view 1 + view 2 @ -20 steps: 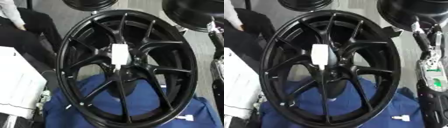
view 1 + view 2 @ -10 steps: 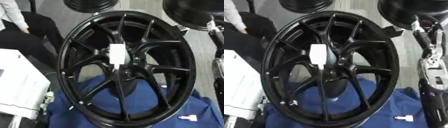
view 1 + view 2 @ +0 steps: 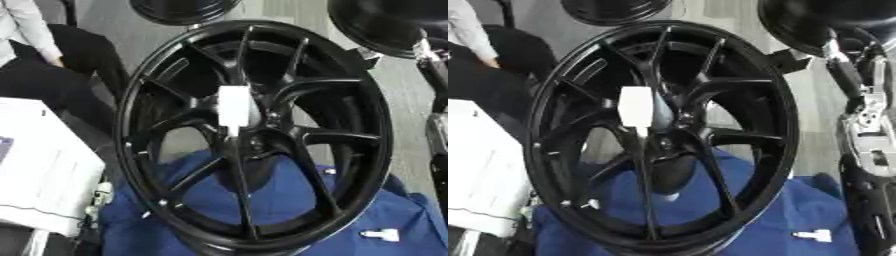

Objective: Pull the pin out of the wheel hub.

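Wheel and pin unmoved, white blocky pin (image 3: 233, 105), glossy blk spoked hub (image 3: 255, 135)

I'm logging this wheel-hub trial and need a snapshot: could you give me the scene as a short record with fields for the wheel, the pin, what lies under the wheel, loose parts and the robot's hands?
wheel: black multi-spoke wheel, face tilted toward the camera
pin: white pin at the hub, not pulled out yet
under the wheel: blue cloth
loose parts: small white piece on the cloth, lower right, apart from the wheel
beside: white box to the left
right arm: right arm along the right edge, not touching the wheel
hands: only right hand visible
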Available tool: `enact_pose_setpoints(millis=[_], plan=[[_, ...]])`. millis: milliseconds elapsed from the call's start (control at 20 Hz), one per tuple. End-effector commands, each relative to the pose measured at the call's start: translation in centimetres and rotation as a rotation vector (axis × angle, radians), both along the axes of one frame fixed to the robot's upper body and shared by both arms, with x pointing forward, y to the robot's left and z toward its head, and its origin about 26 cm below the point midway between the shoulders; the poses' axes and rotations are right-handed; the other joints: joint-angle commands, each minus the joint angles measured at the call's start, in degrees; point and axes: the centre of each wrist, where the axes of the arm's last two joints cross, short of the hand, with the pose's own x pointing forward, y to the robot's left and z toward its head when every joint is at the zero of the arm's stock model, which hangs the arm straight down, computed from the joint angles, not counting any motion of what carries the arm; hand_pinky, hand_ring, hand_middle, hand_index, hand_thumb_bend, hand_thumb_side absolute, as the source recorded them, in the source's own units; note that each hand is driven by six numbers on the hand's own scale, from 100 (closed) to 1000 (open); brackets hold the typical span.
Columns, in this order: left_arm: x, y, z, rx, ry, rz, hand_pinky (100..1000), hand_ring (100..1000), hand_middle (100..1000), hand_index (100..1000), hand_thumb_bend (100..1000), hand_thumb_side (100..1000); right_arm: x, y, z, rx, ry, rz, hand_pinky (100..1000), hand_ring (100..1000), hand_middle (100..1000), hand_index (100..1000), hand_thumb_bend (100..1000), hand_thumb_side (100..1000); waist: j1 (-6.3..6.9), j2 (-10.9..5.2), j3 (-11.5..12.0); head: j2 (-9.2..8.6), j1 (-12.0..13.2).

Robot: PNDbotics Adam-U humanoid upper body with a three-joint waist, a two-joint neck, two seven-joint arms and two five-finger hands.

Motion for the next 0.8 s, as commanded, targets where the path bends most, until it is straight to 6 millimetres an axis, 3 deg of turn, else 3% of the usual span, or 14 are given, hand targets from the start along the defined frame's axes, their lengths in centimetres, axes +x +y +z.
enact_pose_setpoints(millis=[50,400,800], plan=[[-0.6,-1.0,0.6,0.048,0.006,-0.006,807,805,761,816,436,745,-0.1,-0.8,1.1,-0.039,-0.019,-0.009,869,728,734,852,461,432,0.27,-1.66,0.2,0.29,-0.4],[-0.8,-4.0,0.3,0.075,0.065,-0.036,815,812,766,820,475,702,-0.1,-0.7,0.8,-0.038,-0.009,-0.002,870,727,734,852,464,432,0.07,-1.85,0.4,0.36,-1.1],[-1.3,-7.1,-0.2,0.079,0.096,-0.047,821,819,768,809,489,662,-0.1,-0.5,0.4,-0.03,0.001,0.005,870,727,734,852,467,433,-0.58,-1.66,0.3,0.17,-3.5]])
